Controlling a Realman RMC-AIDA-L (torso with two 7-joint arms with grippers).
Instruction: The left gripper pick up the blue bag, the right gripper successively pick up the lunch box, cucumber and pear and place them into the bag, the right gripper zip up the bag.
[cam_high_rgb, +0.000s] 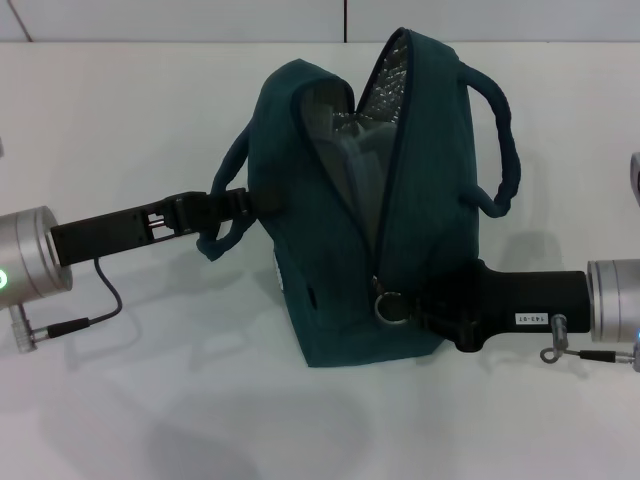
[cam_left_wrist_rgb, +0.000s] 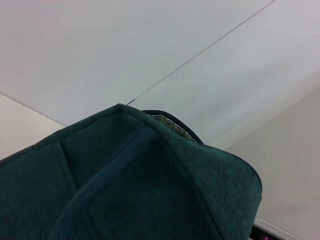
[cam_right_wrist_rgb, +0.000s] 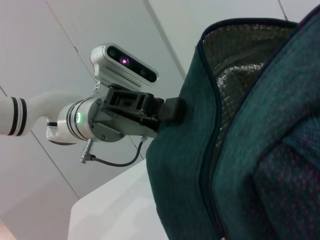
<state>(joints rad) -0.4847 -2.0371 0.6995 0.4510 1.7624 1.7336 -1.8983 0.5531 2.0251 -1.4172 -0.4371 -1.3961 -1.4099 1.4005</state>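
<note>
Teal fabric fills the middle of the head view: the blue bag (cam_high_rgb: 350, 230) stands upright on a white table (cam_high_rgb: 140, 400), its mouth gaping at the top so that the silver foil lining (cam_high_rgb: 385, 75) shows. At left, the left gripper (cam_high_rgb: 245, 203) reaches in level and meets the bag's side where one padded loop handle (cam_high_rgb: 225, 215) hangs; its fingers are against the fabric, but whether they are clamped cannot be told. The right wrist view shows the same claw against the bag's wall. At right, the right gripper (cam_high_rgb: 425, 303) sits at the low end of the zipper (cam_high_rgb: 385, 200), at the metal ring pull (cam_high_rgb: 390, 305); its fingertips cannot be made out against the bag, so its hold cannot be told either. The lunch box, cucumber and pear are nowhere in view; presumably they are inside.

Risks, as judged: pulling the ring upward may drag the soft bag along with it if the left side is weakly anchored, and the slider may jam on the slack, spread opening.

The table is plain, matt and white; behind it runs a pale wall (cam_high_rgb: 200, 20) with one dark vertical seam.
</note>
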